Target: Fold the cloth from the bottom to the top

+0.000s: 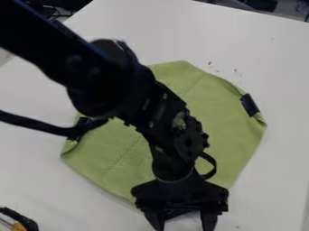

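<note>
Black and bulky, the robot arm [114,74] crosses the camera view from the upper left, slanting down over the middle of the cloth [223,117] and hiding a good part of it. A dark cable [36,124] runs in from the left edge to the arm, and a small black loop [209,166] sticks out near its wrist. At the bottom of the view hangs the pincer [183,221], pointing downward, its two fingers spread apart with a gap between them. They reach past the cloth's lower edge, over the white desk [42,176].

Green and spread out on the desk, the cloth has a rounded, uneven outline. Faint straight creases cross it at a slant. One dark patch [249,104] sits at its right edge, where the fabric is turned and puckered; another dark patch [82,126] lies at the left edge, beside a rumpled bit. Small dark specks [235,71] dot the desk beyond the cloth's upper right side. In the lower left corner is a black object [23,220] with an orange part [19,227], cut off by the view's edge.
</note>
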Available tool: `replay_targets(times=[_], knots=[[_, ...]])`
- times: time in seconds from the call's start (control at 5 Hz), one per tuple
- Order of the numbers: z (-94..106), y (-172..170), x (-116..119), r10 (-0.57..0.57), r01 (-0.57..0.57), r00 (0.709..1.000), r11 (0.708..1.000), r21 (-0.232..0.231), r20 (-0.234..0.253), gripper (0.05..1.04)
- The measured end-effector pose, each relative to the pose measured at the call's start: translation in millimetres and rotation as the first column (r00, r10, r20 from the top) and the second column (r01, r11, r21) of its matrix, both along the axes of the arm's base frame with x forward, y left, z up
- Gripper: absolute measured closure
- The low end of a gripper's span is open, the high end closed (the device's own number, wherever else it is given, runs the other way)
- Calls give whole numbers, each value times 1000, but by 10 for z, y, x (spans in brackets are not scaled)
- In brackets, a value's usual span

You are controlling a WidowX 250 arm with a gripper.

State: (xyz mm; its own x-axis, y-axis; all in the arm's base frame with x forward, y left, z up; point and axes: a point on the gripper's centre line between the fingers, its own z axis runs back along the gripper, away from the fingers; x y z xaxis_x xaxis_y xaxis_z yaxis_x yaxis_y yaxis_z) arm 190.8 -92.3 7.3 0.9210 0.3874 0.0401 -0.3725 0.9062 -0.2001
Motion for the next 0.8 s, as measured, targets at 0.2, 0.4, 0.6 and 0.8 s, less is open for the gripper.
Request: replay_targets(times=[0.2,0.4,0.6,0.8], knots=[[-20,6,82,-5,5,1000,1000,-8,-5,81],[-28,78,144,-27,27,999,1000,4,-28,81],[-26,111,190,-65,66,997,997,30,-40,133],[-40,139,194,-72,74,996,996,43,-43,394]])
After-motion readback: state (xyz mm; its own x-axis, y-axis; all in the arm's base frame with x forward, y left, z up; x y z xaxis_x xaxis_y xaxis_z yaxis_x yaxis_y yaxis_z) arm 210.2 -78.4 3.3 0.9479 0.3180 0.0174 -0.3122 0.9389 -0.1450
